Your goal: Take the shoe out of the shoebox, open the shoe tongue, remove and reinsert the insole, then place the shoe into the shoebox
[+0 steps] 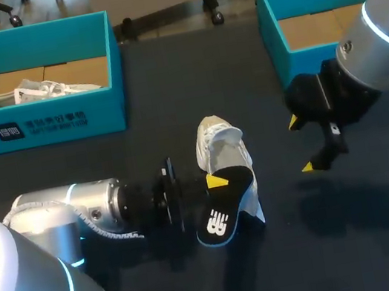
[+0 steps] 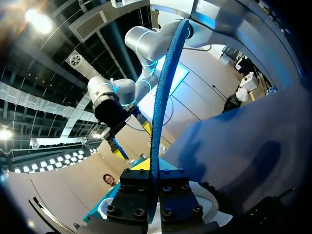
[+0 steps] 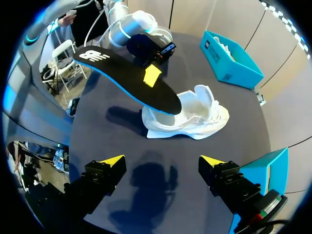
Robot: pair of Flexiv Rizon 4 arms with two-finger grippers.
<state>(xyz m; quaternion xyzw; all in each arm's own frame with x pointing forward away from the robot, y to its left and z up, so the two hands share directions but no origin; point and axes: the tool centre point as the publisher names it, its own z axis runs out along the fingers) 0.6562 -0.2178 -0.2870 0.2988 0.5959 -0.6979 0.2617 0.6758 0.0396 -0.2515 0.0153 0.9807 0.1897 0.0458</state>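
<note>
A white shoe (image 1: 219, 148) stands on its sole on the dark table (image 1: 172, 104), also in the right wrist view (image 3: 197, 117). My left gripper (image 1: 217, 180) is shut on a black insole with a blue edge (image 1: 224, 208), holding it tilted, one end over the shoe's opening (image 3: 131, 80). In the left wrist view the insole (image 2: 161, 97) shows edge-on, pinched at the left gripper (image 2: 152, 181). My right gripper (image 1: 302, 144) hangs open and empty to the right of the shoe, above the table (image 3: 163, 163).
A teal shoebox (image 1: 62, 123) at the back left holds another white shoe (image 1: 41, 89). A second teal shoebox (image 1: 275, 26) stands at the back right, just behind my right arm. The left arm (image 1: 85, 206) stretches low across the front left.
</note>
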